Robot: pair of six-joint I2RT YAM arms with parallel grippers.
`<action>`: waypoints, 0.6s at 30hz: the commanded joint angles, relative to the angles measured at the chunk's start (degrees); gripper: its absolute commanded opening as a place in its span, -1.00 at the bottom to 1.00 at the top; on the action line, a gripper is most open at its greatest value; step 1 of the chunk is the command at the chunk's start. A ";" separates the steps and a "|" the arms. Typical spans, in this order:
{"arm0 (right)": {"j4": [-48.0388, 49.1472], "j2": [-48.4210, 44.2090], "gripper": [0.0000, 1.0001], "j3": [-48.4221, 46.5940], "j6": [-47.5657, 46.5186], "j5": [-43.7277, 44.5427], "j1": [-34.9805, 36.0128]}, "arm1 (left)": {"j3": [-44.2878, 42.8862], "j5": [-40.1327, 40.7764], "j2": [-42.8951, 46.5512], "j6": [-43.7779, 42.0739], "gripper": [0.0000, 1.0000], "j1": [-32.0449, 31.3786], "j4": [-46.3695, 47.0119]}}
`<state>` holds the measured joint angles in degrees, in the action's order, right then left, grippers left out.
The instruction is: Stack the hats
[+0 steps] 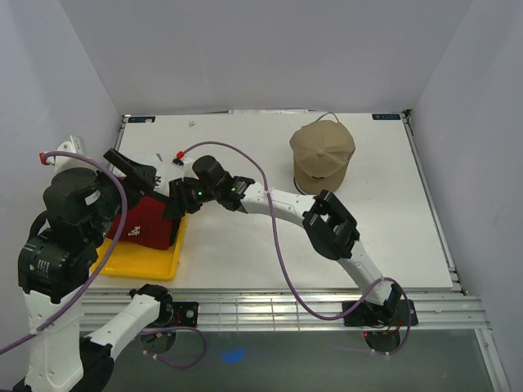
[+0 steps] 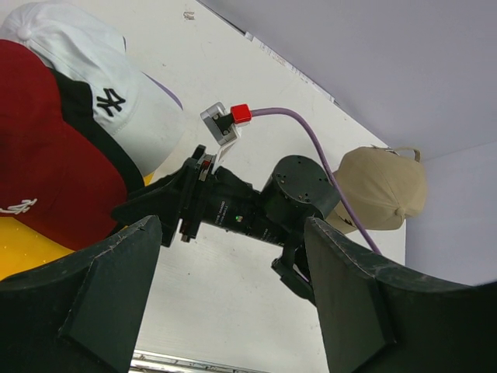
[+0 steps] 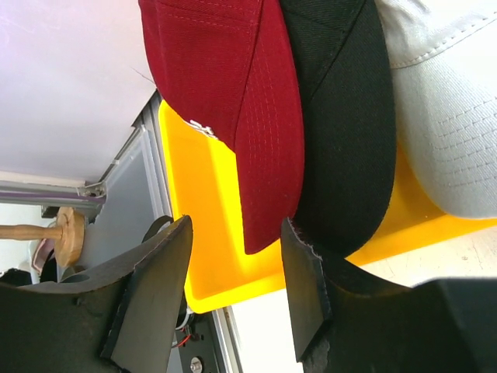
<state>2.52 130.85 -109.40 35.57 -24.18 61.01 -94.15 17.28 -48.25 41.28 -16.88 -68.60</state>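
1. The red cap (image 1: 143, 224), black cap (image 3: 342, 116) and white NY cap (image 2: 116, 93) lie overlapped on the yellow tray (image 1: 139, 265) at the desk's (image 1: 245, 253) left.
2. The tan cap (image 1: 323, 155) sits well apart.
3. The left claw (image 2: 233, 233) gapes, empty; the right claw (image 3: 235, 233) is open by the red cap's brim.

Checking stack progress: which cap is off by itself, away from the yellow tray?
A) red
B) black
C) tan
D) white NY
C: the tan cap sits alone toward the far right of the table, while the red cap, black cap and white cap overlap at the yellow tray.
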 commanded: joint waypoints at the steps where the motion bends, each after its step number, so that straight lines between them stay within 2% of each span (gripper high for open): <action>1: 0.64 0.37 0.11 -0.02 -0.59 1.24 0.51 | -0.07 -0.40 0.61 -0.94 0.69 -0.08 -0.04; 18: 2.22 -0.24 0.11 3.15 -0.33 2.48 0.51 | 1.07 -0.14 1.14 -1.46 0.69 0.01 0.13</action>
<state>3.14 130.87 -105.95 35.62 -22.55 61.19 -93.21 17.30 -47.35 40.84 -16.88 -68.60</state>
